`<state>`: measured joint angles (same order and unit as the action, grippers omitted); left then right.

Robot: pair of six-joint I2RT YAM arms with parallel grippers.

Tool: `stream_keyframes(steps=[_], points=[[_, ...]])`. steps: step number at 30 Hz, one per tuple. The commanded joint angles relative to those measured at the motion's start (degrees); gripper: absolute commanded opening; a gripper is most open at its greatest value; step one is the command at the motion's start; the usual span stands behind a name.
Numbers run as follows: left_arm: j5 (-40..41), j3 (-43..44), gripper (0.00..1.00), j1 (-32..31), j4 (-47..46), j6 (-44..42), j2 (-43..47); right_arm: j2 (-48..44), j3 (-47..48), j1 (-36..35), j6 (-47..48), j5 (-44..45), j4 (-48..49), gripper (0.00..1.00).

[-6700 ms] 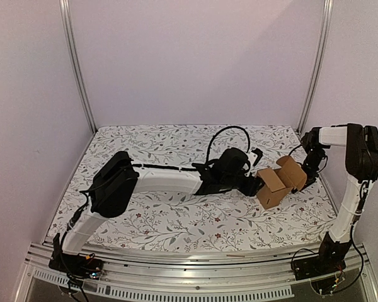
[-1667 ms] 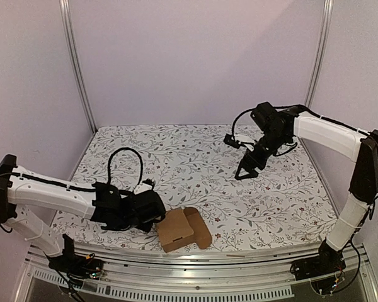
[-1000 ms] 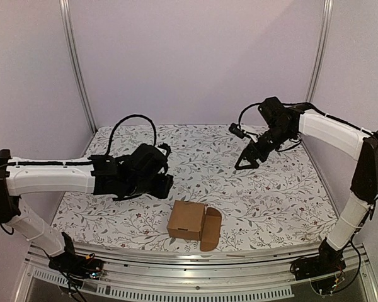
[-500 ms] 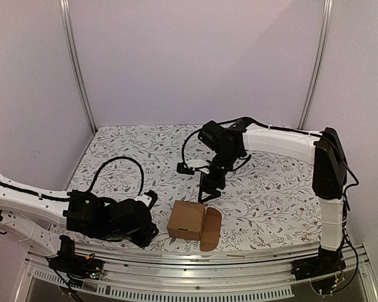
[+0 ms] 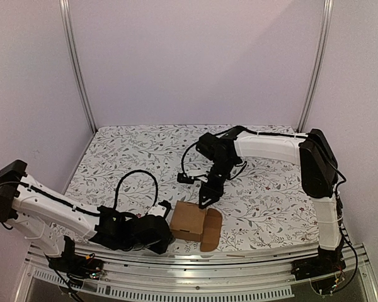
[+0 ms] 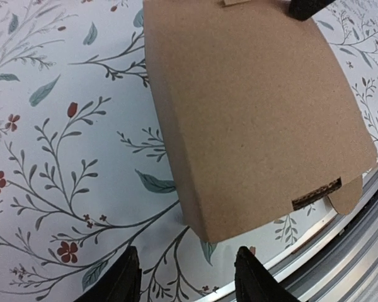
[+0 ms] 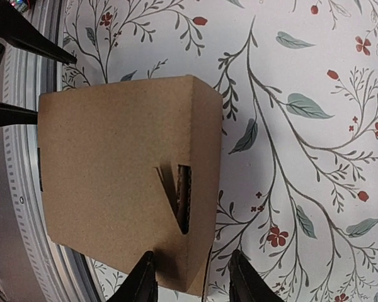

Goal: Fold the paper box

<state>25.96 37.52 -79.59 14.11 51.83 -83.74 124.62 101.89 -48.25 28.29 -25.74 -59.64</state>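
Note:
The paper box (image 5: 188,220) is a closed brown carton near the table's front edge, with one flap (image 5: 211,229) hanging out on its right. My left gripper (image 5: 166,228) lies low at its left side. In the left wrist view the box (image 6: 252,113) fills the upper right, and its near corner sits just ahead of the open left gripper (image 6: 188,278) with nothing between the fingers. My right gripper (image 5: 205,200) points down at the box's far edge. In the right wrist view the box (image 7: 120,182) shows a slot, and the right gripper (image 7: 192,280) straddles its edge, jaws apart.
The floral table cover (image 5: 271,201) ends in a metal rail (image 5: 239,256) right in front of the box; the rail (image 6: 365,207) also shows in the left wrist view. The left gripper's fingers (image 7: 25,38) appear beyond the box in the right wrist view.
The left arm swung down from right of the table's middle to the box's left side. The right gripper came from the far right to the box's far edge, and its jaws narrowed.

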Motion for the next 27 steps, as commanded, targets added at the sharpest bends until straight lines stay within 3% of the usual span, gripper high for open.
stream_keyframes(steps=[1,6,13,18,22,27], points=[[0.17,3.68,0.51,4.21,-6.34,-5.88,-5.17,-0.86,-7.72,2.0,-2.38,2.26,-2.83,0.37],[-0.63,8.15,0.51,10.85,-8.51,-13.28,-10.38,-5.91,-14.81,3.8,-2.59,0.91,-2.83,0.38],[-5.99,20.37,0.51,20.81,-12.97,-26.89,-21.79,-12.54,-21.94,4.88,-3.69,2.01,-2.54,0.54],[-10.77,28.67,0.51,24.46,-13.05,-30.62,-29.01,-15.96,-23.48,7.04,-4.88,-0.04,-3.76,0.63],[-10.76,32.04,0.5,25.38,-13.11,-31.35,-29.98,-17.94,-22.3,9.09,-4.5,-3.05,-8.01,0.72],[-6.98,26.19,0.52,25.22,-13.09,-30.7,-21.73,-20.09,-22.15,10.61,-2.16,-2.3,-9.61,0.75]])
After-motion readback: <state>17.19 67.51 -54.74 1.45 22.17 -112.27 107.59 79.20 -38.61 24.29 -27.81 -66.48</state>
